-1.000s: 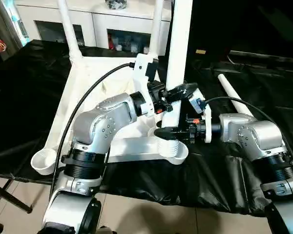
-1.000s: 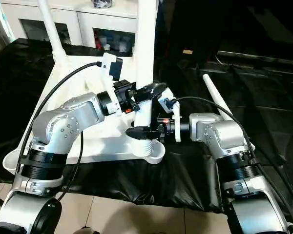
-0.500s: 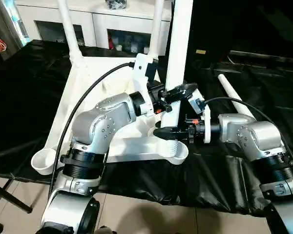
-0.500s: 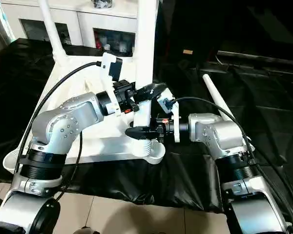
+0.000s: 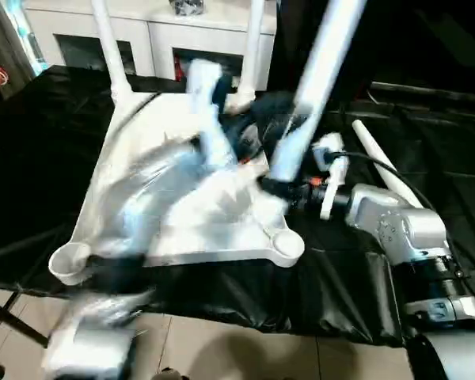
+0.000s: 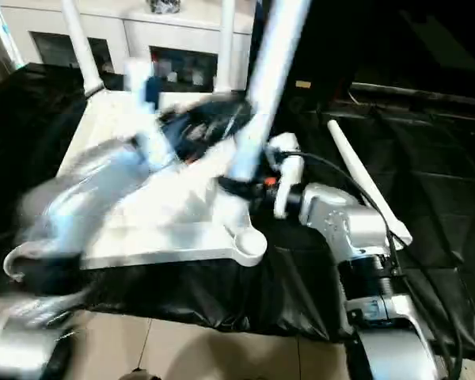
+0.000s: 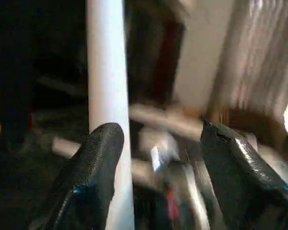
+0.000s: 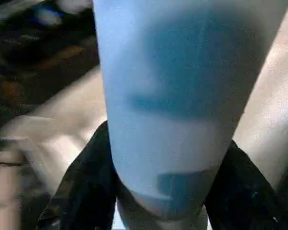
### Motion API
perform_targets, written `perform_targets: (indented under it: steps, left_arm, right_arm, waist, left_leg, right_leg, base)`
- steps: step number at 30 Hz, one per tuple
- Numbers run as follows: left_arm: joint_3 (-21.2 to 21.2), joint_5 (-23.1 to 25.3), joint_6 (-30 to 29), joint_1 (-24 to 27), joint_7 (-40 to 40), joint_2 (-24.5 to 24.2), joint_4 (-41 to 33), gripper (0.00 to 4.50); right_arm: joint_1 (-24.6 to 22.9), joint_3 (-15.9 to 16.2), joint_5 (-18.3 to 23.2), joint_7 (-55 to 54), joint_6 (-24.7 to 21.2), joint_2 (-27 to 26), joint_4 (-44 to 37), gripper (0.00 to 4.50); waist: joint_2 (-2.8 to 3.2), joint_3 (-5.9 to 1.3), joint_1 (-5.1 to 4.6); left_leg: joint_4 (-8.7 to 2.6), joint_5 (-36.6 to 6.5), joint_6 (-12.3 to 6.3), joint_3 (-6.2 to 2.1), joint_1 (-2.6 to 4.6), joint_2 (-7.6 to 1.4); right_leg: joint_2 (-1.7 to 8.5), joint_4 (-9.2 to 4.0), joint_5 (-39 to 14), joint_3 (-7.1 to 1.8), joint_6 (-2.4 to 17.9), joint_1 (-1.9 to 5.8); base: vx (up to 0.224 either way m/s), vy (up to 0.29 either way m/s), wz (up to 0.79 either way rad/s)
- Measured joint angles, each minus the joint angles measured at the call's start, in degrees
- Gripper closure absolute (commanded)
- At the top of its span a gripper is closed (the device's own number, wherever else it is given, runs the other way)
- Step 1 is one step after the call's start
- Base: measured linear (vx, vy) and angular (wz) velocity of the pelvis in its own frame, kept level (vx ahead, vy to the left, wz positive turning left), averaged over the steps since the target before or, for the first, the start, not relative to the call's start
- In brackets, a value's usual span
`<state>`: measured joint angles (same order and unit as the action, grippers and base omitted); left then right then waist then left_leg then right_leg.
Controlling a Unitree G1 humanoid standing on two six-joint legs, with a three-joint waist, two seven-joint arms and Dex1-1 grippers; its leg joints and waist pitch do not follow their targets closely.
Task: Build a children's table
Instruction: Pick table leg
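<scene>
The white tabletop [image 5: 222,237] lies underside up on black cloth. Two legs [image 5: 104,39] [image 5: 253,39] stand in its far corner sockets. My right gripper [image 5: 281,186] is shut on the lower end of a third leg [image 5: 313,87], which leans to the right above the bare front right socket [image 5: 287,245]. In the right wrist view that leg [image 8: 182,96] sits between the black fingers [image 8: 81,191]. My left gripper [image 7: 158,132] is open, with the leg [image 7: 105,72] beside one finger [image 7: 98,167]. The left arm [image 5: 166,198] is a blur over the tabletop.
A fourth leg [image 5: 376,150] lies loose on the black cloth to the right. A white cabinet with glass doors [image 5: 166,39] stands behind the table. The front left socket [image 5: 67,261] hangs near the cloth's front edge, with tiled floor below.
The held leg has tipped to the right and its base is still out of the front right socket. My left gripper has let go of it and the left arm swings away.
</scene>
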<state>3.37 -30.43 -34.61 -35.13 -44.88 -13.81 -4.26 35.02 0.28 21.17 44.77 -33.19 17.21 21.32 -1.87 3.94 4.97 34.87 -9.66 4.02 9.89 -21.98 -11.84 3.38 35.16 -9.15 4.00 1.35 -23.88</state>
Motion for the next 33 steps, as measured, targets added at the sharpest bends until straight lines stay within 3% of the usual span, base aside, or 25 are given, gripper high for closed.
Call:
perform_targets:
  steps: [4, 7, 13, 21, 33]
  left_arm:
    - [5.31, 3.26, 0.42, 4.18, -4.97, -4.79, -0.9, 1.5]
    - [12.7, 9.64, 3.95, 6.31, -5.57, -7.99, -0.23, 1.5]
    - [22.48, 20.8, 10.92, 7.82, -5.03, -9.86, 9.84, 1.89]
    - [23.64, 23.91, 14.63, 7.87, -6.72, -10.63, 13.59, 2.74]
    - [23.92, 26.92, 19.86, 6.87, -9.57, -12.8, 18.65, 3.62]
  right_arm:
    - [-1.85, 0.11, -2.83, -3.11, 1.5, -0.08, -0.13, 2.6]
    - [-3.77, 0.68, -4.07, -4.77, 2.5, 0.02, -3.37, 2.6]
    - [-5.67, 2.08, -4.74, -5.81, 2.49, -0.29, -6.89, 2.6]
    - [-6.41, 2.44, -5.13, -6.93, 2.12, -0.75, -9.39, 2.6]
    - [-8.06, 2.65, -5.07, -6.81, 1.11, -0.58, -11.79, 2.6]
  waist:
    - [0.0, 0.0, 0.04]
    - [0.06, -0.03, -0.07]
    - [0.07, -0.03, -0.69]
    - [0.12, -0.05, -1.59]
    - [0.2, -0.05, -1.65]
  left_leg:
    - [0.03, 0.01, 0.01, 0.0, 0.0, 0.01]
    - [0.01, 0.01, 0.01, 0.03, 0.15, 0.01]
    - [0.0, 0.06, 0.09, 0.02, 0.29, 0.01]
    - [-0.02, 0.06, 0.1, 0.02, 0.3, 0.02]
    - [-0.04, 0.06, 0.1, 0.03, 0.66, 0.02]
  right_leg:
    - [0.0, 0.02, 0.0, -0.03, 0.0, 0.01]
    - [0.0, 0.03, -0.04, -0.08, -0.08, 0.11]
    - [-0.02, 0.09, -0.15, -0.09, -0.33, 0.15]
    - [-0.02, 0.09, -0.12, -0.12, -0.3, 0.17]
    - [-0.03, 0.08, -0.13, -0.13, -0.31, 0.45]
  base:
    - [0.0, 0.0, 0.0]
    - [0.0, 0.0, 0.0]
    - [0.0, 0.0, 0.0]
    - [0.0, 0.0, 0.0]
    - [0.0, 0.0, 0.0]
